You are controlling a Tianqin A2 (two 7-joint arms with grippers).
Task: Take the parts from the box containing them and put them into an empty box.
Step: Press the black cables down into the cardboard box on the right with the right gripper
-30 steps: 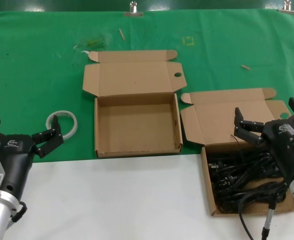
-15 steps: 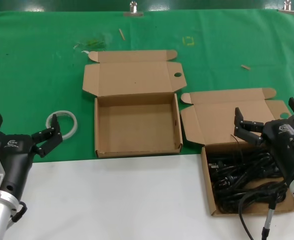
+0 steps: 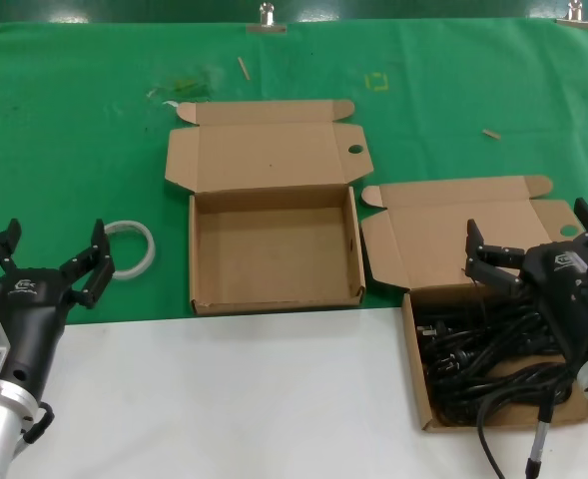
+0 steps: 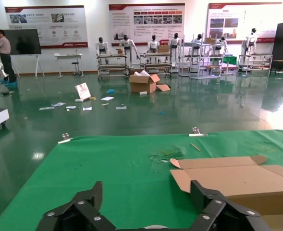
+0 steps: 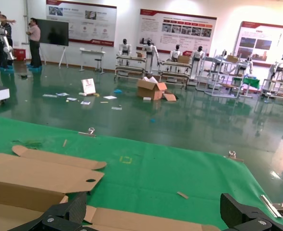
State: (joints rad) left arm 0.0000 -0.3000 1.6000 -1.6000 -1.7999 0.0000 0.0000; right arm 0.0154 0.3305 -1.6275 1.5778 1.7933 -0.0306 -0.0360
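Seen from the robot's head: two open brown cardboard boxes on a work surface, green cloth [image 3: 74, 120] behind, white tabletop [image 3: 224, 399] in front. All places given from the empty box [image 3: 274, 249], at the middle of the scene, lid flap folded back, nothing inside.

To its right and slightly nearer the robot, touching corner to corner or nearly so: the box containing them [image 3: 418, 379], filled with the parts [image 3: 483, 349], a tangle of black power cords.

Directly over that full box: right gripper [image 3: 528, 244], fingers spread wide apart, holding nothing, above the cords and not touching them.

Well to the left of the empty box: left gripper [image 3: 54, 261], fingers also spread, empty, parked just beside a whitish tape ring [image 3: 132, 247].

Step in hand, as a judgement: the opening reach, no cord lifted yet. Next move likely calls for lowering the right gripper into the tangle and closing on a single bundle; snagging neighbouring cords a risk.

Writing: small pale logos on both gripper bodies, too small to read. Wall posters in the wrist views, text illegible.
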